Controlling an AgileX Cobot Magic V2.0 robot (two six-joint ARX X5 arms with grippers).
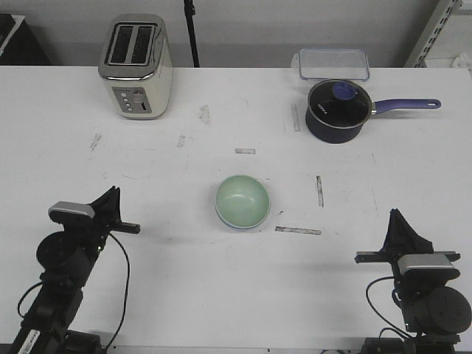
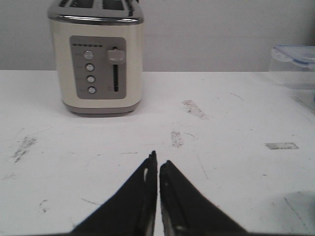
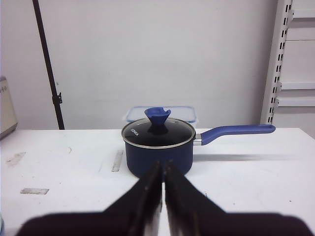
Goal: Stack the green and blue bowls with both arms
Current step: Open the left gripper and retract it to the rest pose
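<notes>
The pale mint green bowl [image 1: 243, 200] sits upright in the middle of the table. A thin bluish edge shows under its near rim; I cannot make out the blue bowl otherwise. My left gripper [image 1: 115, 193] is raised above the table at the front left, well left of the bowl, with its jaws shut and empty [image 2: 158, 160]. My right gripper [image 1: 396, 216] is raised above the table at the front right, well right of the bowl, with its jaws shut and empty [image 3: 163, 164]. Each wrist view shows just an edge of a bowl.
A cream toaster [image 1: 137, 66] stands at the back left, also in the left wrist view [image 2: 97, 59]. A dark navy saucepan [image 1: 336, 110] with a glass lid and long handle stands at the back right, with a clear plastic container [image 1: 333, 63] behind it. The saucepan [image 3: 158, 147] is straight ahead of the right gripper.
</notes>
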